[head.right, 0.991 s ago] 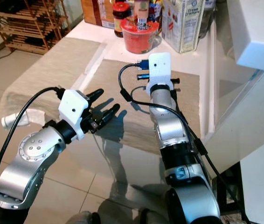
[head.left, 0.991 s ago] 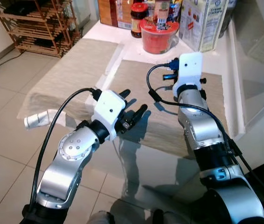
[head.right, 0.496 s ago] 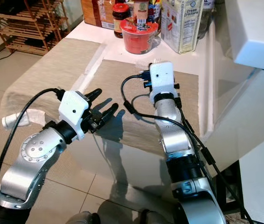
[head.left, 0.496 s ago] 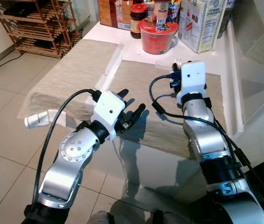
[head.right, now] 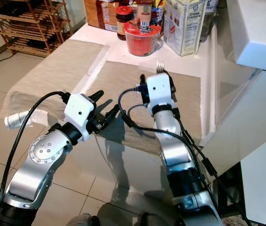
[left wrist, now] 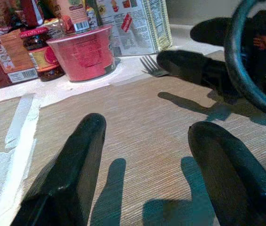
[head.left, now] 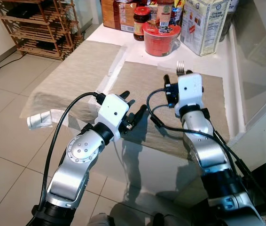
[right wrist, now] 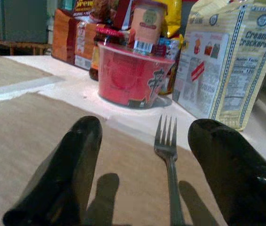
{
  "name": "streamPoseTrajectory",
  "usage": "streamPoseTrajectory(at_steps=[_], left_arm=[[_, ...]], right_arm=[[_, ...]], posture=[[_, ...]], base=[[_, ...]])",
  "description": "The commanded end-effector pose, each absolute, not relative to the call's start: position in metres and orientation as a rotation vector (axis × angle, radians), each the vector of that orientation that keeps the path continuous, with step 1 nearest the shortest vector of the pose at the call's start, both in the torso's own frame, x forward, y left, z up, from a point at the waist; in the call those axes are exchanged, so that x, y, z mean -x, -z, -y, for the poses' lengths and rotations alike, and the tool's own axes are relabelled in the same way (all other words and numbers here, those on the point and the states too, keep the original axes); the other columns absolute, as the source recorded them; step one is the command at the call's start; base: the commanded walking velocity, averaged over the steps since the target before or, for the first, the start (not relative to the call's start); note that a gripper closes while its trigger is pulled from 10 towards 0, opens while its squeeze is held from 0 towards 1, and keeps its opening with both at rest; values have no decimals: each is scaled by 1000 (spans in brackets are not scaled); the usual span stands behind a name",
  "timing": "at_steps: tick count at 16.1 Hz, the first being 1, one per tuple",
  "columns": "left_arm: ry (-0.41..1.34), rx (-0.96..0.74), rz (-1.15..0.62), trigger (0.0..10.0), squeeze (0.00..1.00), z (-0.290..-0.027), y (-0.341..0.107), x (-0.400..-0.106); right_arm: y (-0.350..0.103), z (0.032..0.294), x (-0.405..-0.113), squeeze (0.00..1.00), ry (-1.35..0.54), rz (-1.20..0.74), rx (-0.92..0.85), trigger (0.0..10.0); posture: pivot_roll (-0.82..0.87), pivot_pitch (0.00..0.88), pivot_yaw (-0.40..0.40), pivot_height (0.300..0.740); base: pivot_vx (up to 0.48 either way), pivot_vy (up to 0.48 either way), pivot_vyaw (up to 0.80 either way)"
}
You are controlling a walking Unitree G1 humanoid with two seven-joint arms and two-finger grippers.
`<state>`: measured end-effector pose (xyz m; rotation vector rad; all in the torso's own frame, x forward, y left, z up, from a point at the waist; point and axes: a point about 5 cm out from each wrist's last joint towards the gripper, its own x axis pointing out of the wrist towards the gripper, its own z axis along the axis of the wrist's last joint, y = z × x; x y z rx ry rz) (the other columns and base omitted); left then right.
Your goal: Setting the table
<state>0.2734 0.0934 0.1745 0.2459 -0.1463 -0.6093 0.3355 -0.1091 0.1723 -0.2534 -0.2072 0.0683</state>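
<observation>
Fork [right wrist: 168,155] lying flat on the right-hand placemat [head.left: 142,82], tines aimed at the back edge of the bench [head.left: 123,35] and reaching just past the mat's far edge onto white surface. Handle running back toward the robot, disappearing under the right wrist. Sitting between the two black fingers [right wrist: 227,174] of the right gripper [right wrist: 144,167], nearer the outer one, not touched by either. Those fingers spread wide, hovering low over the mat, casting shadows beside the handle.

Left gripper [left wrist: 144,165] out over the near left corner of the same mat, fingers [left wrist: 76,165] also spread wide, nothing between them, pointing across toward the right arm. From the left wrist view, fork tines poking out beside the right gripper's black finger.

Beyond the fork, toward the back edge: red noodle cup [right wrist: 133,77] standing upright on bare bench, close to the mat's far edge. Just beside it on the right, tall cream-cracker box [right wrist: 229,61], upright. Behind the cup, a dark jar with a red lid [head.left: 140,22] and more packets, crowded together near the back.

Second placemat [head.left: 76,70] lying to the left, edges nearly touching the first. Rolled white cloth [head.left: 40,119] at the bench's near left edge. Wooden rack [head.left: 39,23] standing on the tiled floor beyond the left side.
</observation>
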Motion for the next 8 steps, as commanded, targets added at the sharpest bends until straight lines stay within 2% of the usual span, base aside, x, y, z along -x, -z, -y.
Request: streamPoseTrajectory(at_steps=[1,5,6,7,8], left_arm=[[606,-260,151,10000,0,-92,-174,-274],[611,-257,155,10000,0,-91,-174,-274],[611,-259,156,10000,0,-91,-174,-275],[611,-261,156,10000,0,-91,-174,-275],[612,-262,156,10000,0,-91,-174,-276]], right_arm=[[-177,109,-333,1000,-79,236,254,10000],[-176,109,-333,1000,-67,236,290,10000],[-177,109,-333,459,-58,241,316,10000],[-177,108,-333,0,-55,237,323,10000],[-179,109,-334,0,-40,237,310,10000]], posture=[[42,52,17,740],[38,55,27,740],[38,55,28,740],[38,56,30,740],[38,58,32,740]], base=[[0,0,0],[0,0,0],[0,0,0],[0,0,0],[0,0,0]])
